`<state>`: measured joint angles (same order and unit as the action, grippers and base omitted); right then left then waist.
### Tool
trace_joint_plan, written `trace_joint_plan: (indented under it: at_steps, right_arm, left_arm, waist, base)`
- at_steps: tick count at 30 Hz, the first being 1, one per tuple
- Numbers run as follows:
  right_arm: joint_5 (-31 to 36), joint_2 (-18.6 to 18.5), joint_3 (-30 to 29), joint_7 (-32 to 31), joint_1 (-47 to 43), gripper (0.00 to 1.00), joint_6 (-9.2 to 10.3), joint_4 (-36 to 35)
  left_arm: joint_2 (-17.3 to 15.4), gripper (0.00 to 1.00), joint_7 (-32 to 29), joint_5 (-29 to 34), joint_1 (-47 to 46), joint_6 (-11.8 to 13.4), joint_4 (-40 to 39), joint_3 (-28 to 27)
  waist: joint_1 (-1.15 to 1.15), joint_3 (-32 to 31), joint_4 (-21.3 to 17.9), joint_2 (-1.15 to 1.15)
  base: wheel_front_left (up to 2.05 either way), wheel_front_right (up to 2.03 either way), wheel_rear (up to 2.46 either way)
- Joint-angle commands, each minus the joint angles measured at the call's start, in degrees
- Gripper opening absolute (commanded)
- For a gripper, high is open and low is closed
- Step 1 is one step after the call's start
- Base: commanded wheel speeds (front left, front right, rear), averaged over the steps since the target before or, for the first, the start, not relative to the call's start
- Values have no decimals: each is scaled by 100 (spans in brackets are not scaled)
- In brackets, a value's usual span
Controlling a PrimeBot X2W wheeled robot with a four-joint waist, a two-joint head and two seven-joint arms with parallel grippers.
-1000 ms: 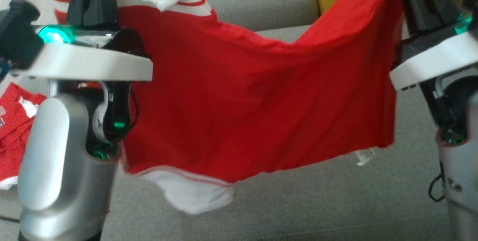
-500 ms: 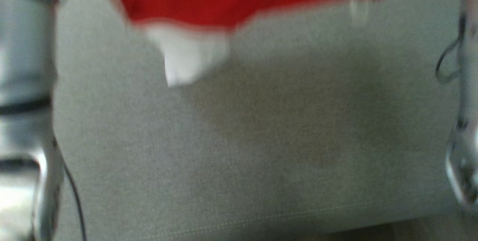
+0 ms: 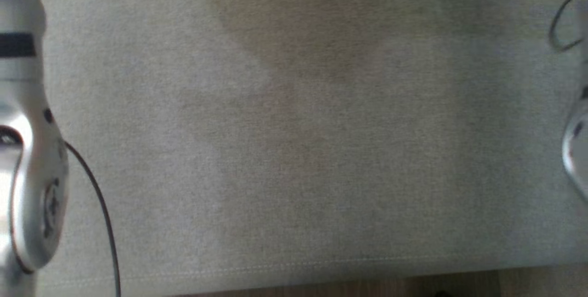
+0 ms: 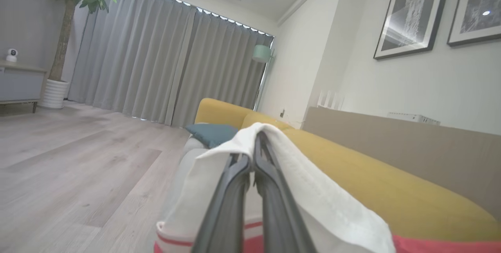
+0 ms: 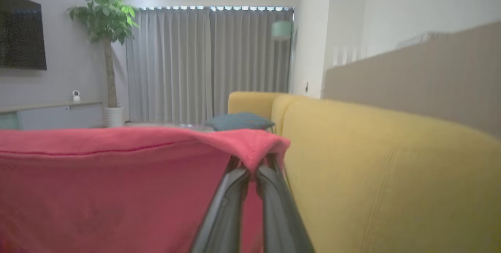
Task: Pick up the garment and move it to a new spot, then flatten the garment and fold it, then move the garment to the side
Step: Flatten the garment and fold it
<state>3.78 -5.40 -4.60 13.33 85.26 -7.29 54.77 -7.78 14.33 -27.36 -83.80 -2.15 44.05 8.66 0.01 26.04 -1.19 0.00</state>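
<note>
The garment (image 4: pixel 313 198) is red with white, red-striped trim. In the left wrist view my left gripper (image 4: pixel 255 143) is shut on a white part of it, which drapes over both fingers. In the right wrist view my right gripper (image 5: pixel 252 165) is shut on a red corner of the garment (image 5: pixel 117 182), and the cloth stretches away to the left as a taut sheet held up in the air. In the head view my pale left forearm (image 3: pixel 27 150) and right forearm (image 3: pixel 576 150) stand at the two side edges over the grey seat cushion (image 3: pixel 294 150).
A yellow sofa backrest (image 5: pixel 372 159) runs beside both grippers, with a teal cushion (image 4: pixel 213 133) at its far end. The cushion's front seam and wooden floor (image 3: pixel 367 285) lie at the bottom of the head view. Farther off are open wooden floor (image 4: pixel 78 159), a potted plant and grey curtains.
The head camera has tilted downward, so the hanging garment has slid out of the top of its picture. Both grips hold as before.
</note>
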Motion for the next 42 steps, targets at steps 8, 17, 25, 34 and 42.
trace_joint_plan:
  at_steps: [8,17,25,34,42]
  right_arm:
    - [-132,189,311,156,-960,0,-20,669]
    - [-474,167,1128,165,-2008,0,-20,1266]
    - [-1116,81,2330,-208,-2910,0,-20,1659]
    - [-2245,-444,3876,-980,-4082,0,-20,1142]
    - [-3458,-1500,5181,-1767,-4725,0,-20,-102]
  left_arm:
    - [-308,0,64,309,1174,-271,-4,34]
    - [-509,0,66,415,2751,-423,86,58]
    - [-701,0,-87,399,4065,-517,254,541]
    - [-966,0,-670,12,5457,-532,-433,1431]
    - [-1426,0,-1161,-435,6437,-533,-1398,1837]
  waist:
    - [-1,-57,119,0]
    - [-1,-589,86,0]
    - [-1,-1258,68,0]
    - [-1,-1879,126,0]
    - [-1,-2219,104,0]
  base:
    - [0,0,0]
    - [0,0,0]
    - [0,0,0]
    - [0,0,0]
    - [0,0,0]
